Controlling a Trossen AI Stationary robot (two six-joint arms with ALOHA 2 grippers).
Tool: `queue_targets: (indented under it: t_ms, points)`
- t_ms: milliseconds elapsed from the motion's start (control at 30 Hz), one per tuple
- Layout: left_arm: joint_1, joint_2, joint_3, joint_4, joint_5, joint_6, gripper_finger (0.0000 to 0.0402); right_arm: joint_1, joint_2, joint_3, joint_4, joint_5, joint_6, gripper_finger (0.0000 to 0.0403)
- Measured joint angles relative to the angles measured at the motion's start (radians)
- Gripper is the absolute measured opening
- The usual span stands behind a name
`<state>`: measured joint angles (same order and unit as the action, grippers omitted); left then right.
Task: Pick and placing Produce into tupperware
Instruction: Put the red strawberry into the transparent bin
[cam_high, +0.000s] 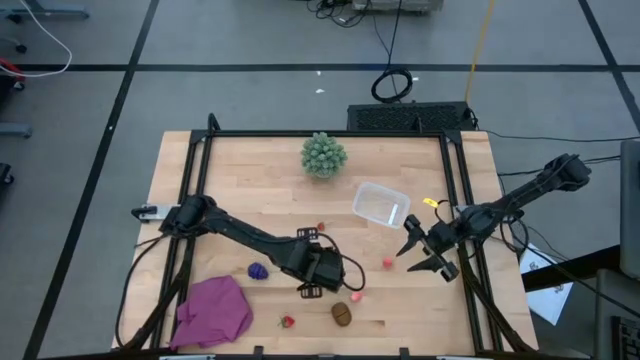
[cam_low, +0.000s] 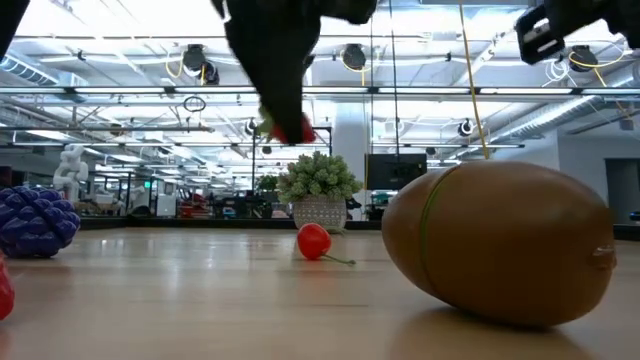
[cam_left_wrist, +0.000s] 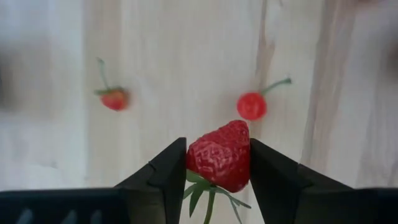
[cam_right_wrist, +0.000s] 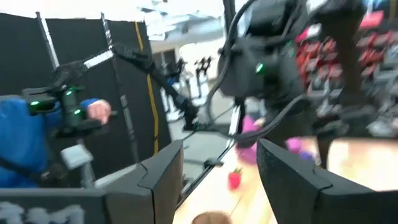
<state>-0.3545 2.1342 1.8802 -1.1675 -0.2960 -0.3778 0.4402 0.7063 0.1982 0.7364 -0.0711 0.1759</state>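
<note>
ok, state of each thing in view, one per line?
left gripper: shut on strawberry, lifted off table.
right gripper: fingers apart, holding nothing, near the table's right edge.
tupperware: upright, no lid, looks empty.
kiwi: lying on table.
grape cluster: on table, by the magenta cloth.
cherry: loose on table.

A green potted succulent (cam_high: 324, 154) sits near the back edge of the wooden bench (cam_high: 250, 200). A magenta cloth (cam_high: 213, 311) lies crumpled at the front left corner.
</note>
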Motion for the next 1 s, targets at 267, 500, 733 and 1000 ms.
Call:
queue_targets:
  t_ms: [267, 500, 733, 1000]
  points:
    - [0.077, -0.001, 0.085, 0.034, -0.111, 0.126, 0.0157, -0.117, -0.217, 0.000, -0.007, 0.055, -0.158, 0.0192]
    - [0.200, -0.002, 0.088, 0.307, -0.101, 0.318, 0.0157, -0.182, -0.387, 0.000, -0.167, 0.378, -0.208, 0.0192]
    - [0.357, -0.002, 0.087, 0.531, 0.070, 0.375, 0.0157, -0.193, -0.468, 0.000, -0.298, 0.602, -0.228, 0.0192]
    - [0.453, 0.005, -0.037, 0.776, 0.235, 0.310, 0.0157, -0.193, -0.508, 0.000, -0.268, 0.796, -0.393, 0.0192]
